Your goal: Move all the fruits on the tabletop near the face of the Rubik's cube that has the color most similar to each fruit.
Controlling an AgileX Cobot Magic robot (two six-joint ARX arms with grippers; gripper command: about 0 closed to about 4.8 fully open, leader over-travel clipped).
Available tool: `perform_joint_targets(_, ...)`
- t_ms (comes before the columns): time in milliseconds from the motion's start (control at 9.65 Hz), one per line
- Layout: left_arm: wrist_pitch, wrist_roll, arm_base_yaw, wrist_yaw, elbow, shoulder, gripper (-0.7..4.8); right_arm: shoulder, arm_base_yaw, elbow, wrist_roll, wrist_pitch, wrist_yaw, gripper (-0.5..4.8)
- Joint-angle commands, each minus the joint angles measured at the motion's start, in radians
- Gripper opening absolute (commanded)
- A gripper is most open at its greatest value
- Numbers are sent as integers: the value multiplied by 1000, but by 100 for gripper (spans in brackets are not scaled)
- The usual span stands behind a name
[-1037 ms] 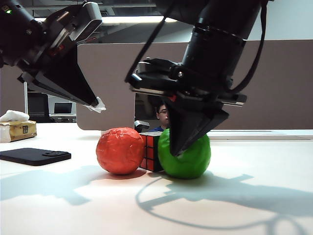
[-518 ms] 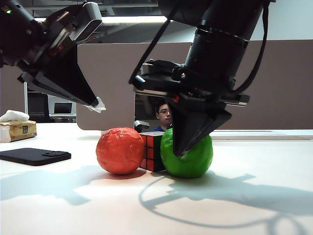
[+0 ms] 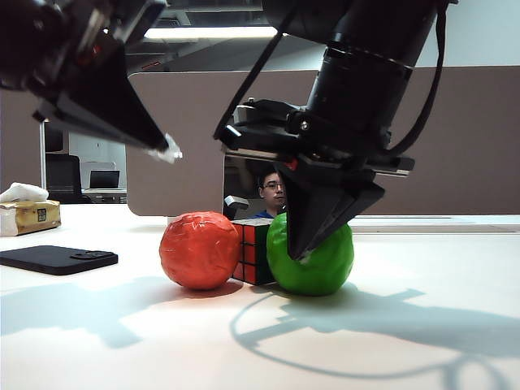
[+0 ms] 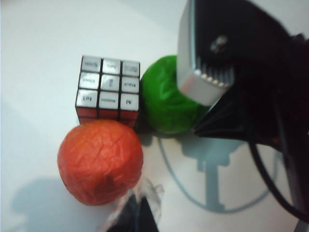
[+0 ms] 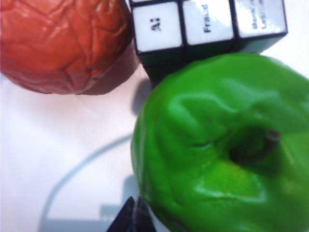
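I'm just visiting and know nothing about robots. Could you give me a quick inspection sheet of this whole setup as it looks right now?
Surface: plain white tabletop, bare in front, crossed by arm shadows.
Job's things: crinkly orange-red ball against the red face of the small black-framed Rubik's cube; glossy green apple against the cube's green side.
Clutter: flat black phone-like slab and a yellow tissue box at far left.
Hands: left hand raised above the table, holding nothing, fingertips together; right hand low in front of the apple, fingertips together.
Cables: black cable looping off the right arm.
Surroundings: grey office partition; seated person with glasses behind.
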Motion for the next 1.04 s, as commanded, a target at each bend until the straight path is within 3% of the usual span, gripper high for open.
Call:
perform_joint_targets(104, -100, 5, -1, 48, 2, -119, -5, -2, 0, 0, -2, 4, 5, -1)
perform_joint_targets(622, -189, 8, -1, 50, 2, -233, -5, -43, 1, 3, -2, 4, 4, -1)
perform_joint_targets(933, -208, 8, -1, 73, 2, -244, -5, -211, 1, 3, -2, -19, 14, -1)
perform_joint_targets(1037, -207, 8, -1, 71, 2, -260, -5, -313, 0, 3, -2, -47, 124, -1)
